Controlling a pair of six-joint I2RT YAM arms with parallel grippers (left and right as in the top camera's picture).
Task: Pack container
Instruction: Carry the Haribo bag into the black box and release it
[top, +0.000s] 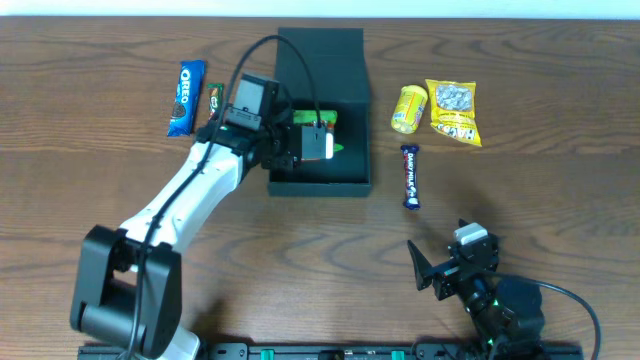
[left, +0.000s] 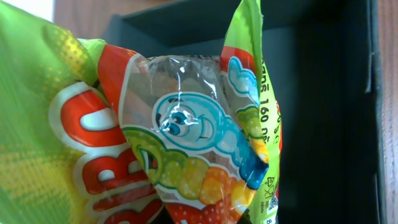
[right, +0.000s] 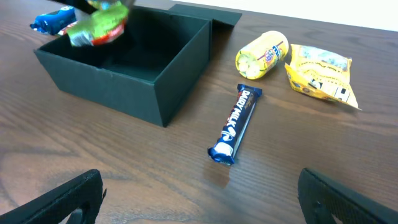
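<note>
The container (top: 320, 187) is a dark green-black open box at the table's middle back, with its flap lid (top: 320, 50) lying flat behind it. It also shows in the right wrist view (right: 124, 81). My left gripper (top: 318, 143) is over the box, shut on a green gummy-sweets packet (left: 186, 143). The packet hangs above the box interior in the right wrist view (right: 99, 22). My right gripper (right: 199, 193) is open and empty, low near the front right edge of the table (top: 430, 272).
Left of the box lie an Oreo packet (top: 184, 96) and a small green bar (top: 216, 103). Right of it lie a yellow round packet (top: 409, 108), a yellow snack bag (top: 453, 110) and a blue Dairy Milk bar (top: 411, 176).
</note>
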